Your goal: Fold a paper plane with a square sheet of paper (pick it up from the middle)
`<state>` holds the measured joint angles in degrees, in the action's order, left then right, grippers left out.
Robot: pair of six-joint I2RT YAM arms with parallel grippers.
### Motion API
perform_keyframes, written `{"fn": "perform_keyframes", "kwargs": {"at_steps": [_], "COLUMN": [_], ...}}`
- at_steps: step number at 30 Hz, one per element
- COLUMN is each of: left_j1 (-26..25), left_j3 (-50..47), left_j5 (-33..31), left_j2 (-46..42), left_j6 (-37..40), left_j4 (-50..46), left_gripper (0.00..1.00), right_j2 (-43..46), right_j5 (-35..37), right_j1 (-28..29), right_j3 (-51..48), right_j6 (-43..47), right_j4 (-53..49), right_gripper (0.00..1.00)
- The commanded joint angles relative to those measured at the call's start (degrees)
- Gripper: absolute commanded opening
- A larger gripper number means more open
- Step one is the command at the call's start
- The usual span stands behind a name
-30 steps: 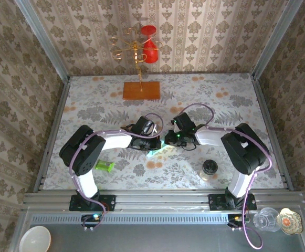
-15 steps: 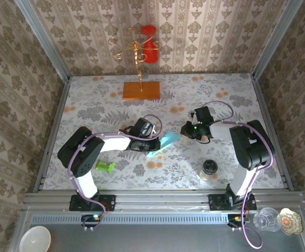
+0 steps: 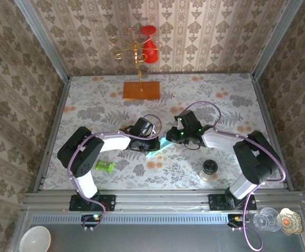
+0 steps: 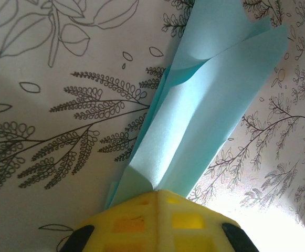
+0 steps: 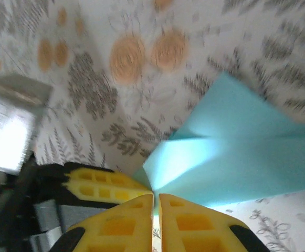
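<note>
We hold the thin light-blue paper sheet, part-folded, mid-table. The left gripper pinches its 9 o'clock end and the right gripper is above its 3 o'clock end, presumably to steady the crease.

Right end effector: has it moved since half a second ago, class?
Yes. The right end effector moved left, farther from the jar, over the paper's end.

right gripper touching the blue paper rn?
Not touching. In the right wrist view the paper narrows to a folded corner that runs into the left gripper's fingers, below the slightly open fingers of the right gripper.
</note>
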<state>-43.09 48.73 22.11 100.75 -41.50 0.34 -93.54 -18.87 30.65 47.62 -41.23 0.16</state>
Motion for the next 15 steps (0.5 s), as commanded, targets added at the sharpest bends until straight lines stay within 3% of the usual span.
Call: {"fn": "perform_keyframes", "kwargs": {"at_steps": [1,15], "left_j1": [-0.36,-0.25], "left_j3": [-0.21,0.47], "left_j5": [-0.45,2.39], "left_j2": [-0.59,-4.69], "left_j6": [-1.73,3.17], "left_j4": [-2.64,-2.04], "left_gripper": [0.00,0.03], "right_j2": [-3.77,-12.77], "right_j5": [-2.12,-4.38], "right_j1": [0.28,-1.44], "right_j3": [0.33,6.57], "right_j6": [-2.36,5.34], "right_j4": [0.70,-6.17], "right_gripper": [0.12,0.11]}}
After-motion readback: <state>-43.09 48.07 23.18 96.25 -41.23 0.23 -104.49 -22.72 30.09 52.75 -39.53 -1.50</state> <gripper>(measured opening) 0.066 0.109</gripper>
